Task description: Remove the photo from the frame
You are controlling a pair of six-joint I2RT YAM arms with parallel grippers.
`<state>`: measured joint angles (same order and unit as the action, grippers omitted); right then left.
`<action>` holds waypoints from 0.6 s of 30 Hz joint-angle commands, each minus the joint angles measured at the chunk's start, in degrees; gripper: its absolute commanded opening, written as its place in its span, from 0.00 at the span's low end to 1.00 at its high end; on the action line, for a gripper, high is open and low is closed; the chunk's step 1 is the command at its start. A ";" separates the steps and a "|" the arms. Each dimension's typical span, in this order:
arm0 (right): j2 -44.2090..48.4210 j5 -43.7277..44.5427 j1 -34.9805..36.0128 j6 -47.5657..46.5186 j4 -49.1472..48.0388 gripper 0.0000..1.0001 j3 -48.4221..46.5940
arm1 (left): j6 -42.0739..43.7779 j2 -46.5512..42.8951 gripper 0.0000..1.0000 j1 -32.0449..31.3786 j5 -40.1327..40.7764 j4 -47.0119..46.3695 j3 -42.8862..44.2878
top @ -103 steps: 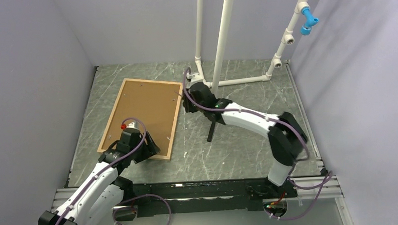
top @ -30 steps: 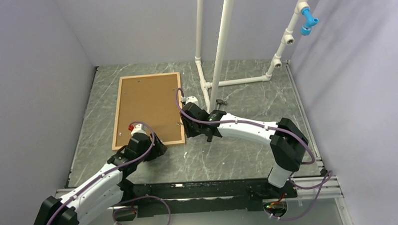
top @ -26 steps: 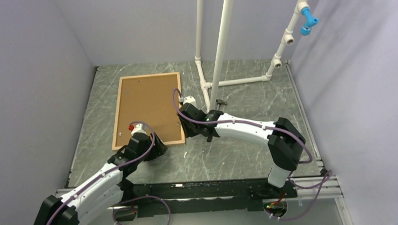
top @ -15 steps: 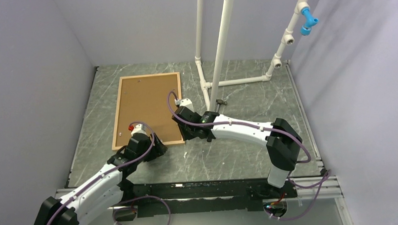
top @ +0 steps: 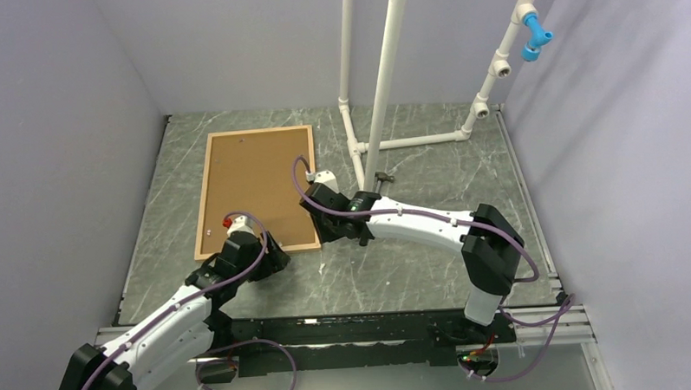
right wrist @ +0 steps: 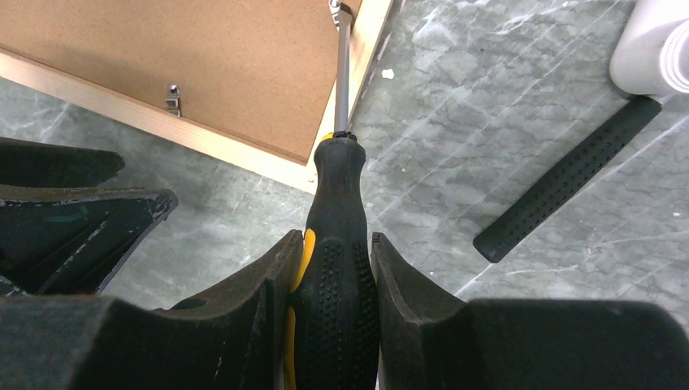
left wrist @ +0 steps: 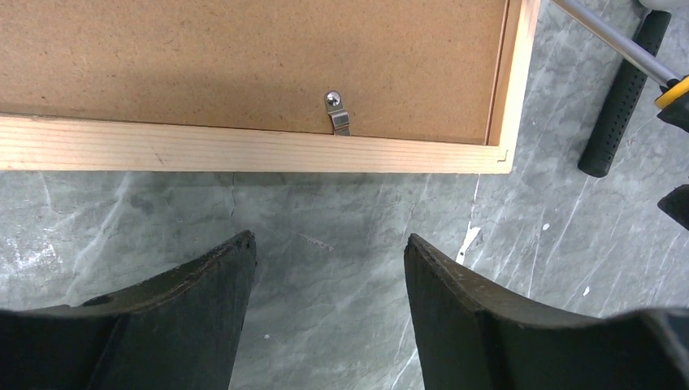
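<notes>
Fingers [left wrist: 187, 309] of the left end effector [left wrist: 329, 248] stand spread apart and released, with nothing between them. They hang over the grey, white-veined marbled surface [left wrist: 349, 203], just short of the near rail of the large thin rectangular frame of light natural wood [left wrist: 244, 148]. A small silver metal clip [left wrist: 339, 114] is screwed to the plain brown backing board [left wrist: 244, 57] and reaches down to that rail.

To the right, the right end effector [right wrist: 335, 252] is clenched on the ribbed handle of a black-and-yellow screwdriver [right wrist: 337, 244]. The bare steel shaft runs forward over the frame's near right corner. Its tip meets another silver clip at the inner edge of the right rail, at the top border of the right wrist view. A black textured tool handle [right wrist: 561, 191] lies flat on the surface just right of the screwdriver, apart from the frame.

The frame lies back side up on the left half of the surface, with its long sides running away from the arms. The board fills it edge to edge. Beyond it, white plastic pipes [top: 381, 81] rise from the far middle of the surface.
</notes>
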<state>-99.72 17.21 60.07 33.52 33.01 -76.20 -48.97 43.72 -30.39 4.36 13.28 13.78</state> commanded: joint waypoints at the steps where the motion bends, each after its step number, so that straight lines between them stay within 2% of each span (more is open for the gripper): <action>1: 1.72 -5.09 -1.43 1.57 -1.42 0.00 -0.34 | 0.28 0.95 0.71 0.19 -0.82 1.50 -0.05; 12: 5.33 -19.54 -4.95 4.10 -6.23 0.00 2.19 | -0.05 -0.03 0.71 0.16 -1.53 2.14 0.37; 16: 7.81 -17.55 -5.07 3.40 -6.03 0.00 2.24 | -0.11 0.19 0.71 0.20 -1.87 2.25 0.71; 18: 7.77 -13.80 -5.11 2.34 -4.98 0.00 1.72 | -0.37 0.30 0.71 0.18 -2.03 1.71 0.43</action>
<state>-95.64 1.17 55.22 36.27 29.50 -73.80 -49.01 43.70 -30.39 3.86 13.34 13.78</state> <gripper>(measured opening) 0.355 0.708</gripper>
